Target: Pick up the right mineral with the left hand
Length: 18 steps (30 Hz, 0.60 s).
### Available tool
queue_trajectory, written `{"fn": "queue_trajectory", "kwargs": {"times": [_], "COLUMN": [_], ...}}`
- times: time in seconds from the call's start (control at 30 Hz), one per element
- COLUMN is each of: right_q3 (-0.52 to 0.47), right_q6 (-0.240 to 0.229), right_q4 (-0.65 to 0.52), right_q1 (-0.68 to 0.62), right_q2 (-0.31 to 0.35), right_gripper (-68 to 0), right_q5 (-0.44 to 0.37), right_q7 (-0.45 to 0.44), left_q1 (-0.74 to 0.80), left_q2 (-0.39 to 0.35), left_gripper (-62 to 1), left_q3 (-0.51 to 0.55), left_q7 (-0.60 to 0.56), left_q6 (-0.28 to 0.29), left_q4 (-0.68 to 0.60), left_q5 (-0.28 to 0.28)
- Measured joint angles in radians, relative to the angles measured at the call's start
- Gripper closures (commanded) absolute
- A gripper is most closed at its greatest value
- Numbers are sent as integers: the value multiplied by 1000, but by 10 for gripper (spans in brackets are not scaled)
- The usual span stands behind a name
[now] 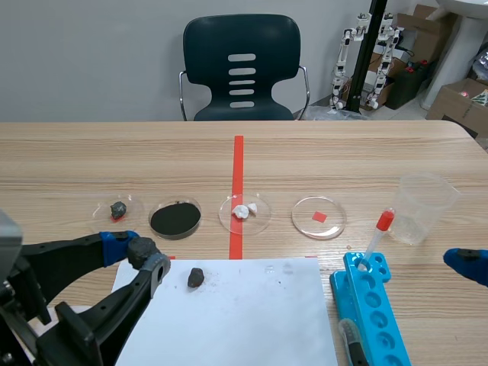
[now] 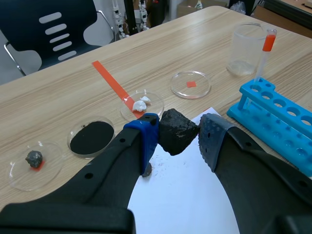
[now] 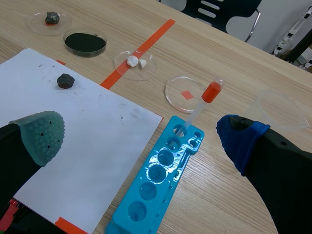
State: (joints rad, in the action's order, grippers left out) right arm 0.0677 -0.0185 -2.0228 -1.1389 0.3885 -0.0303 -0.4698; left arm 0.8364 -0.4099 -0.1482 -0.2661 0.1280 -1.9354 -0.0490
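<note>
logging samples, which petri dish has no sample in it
The dish nearest the beaker: only a red square; the others hold rock, black powder, white pieces.

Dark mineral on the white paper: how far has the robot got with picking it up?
Not yet picked up: the left gripper is near the dark mineral, but shut on another dark rock. In hand: that other rock; the mineral lies on the white paper just ahead of the gripper, ungripped. Left: set down the held rock, close in, shut on it and lift.
</note>
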Motion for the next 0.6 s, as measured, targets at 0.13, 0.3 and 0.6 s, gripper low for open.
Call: {"fn": "queue_trajectory", "kwargs": {"times": [0.13, 0.3, 0.6], "right_q3": [0, 0, 0], "right_q6": [0, 0, 0], "right_q4": [0, 0, 0], "right_q1": [0, 0, 0], "right_q2": [0, 0, 0], "right_gripper": [-679, -679, -679], "right_q5": [0, 0, 0], "right_q7": [0, 0, 0], "left_q1": [0, 0, 0], "left_q2": [0, 0, 0], "left_gripper": [-131, -131, -131], "left_q3": [0, 0, 0], "left_q7": [72, 108, 105], "left_q6": [0, 0, 0], "left_q4": [0, 0, 0], "left_q5": [0, 0, 0]}}
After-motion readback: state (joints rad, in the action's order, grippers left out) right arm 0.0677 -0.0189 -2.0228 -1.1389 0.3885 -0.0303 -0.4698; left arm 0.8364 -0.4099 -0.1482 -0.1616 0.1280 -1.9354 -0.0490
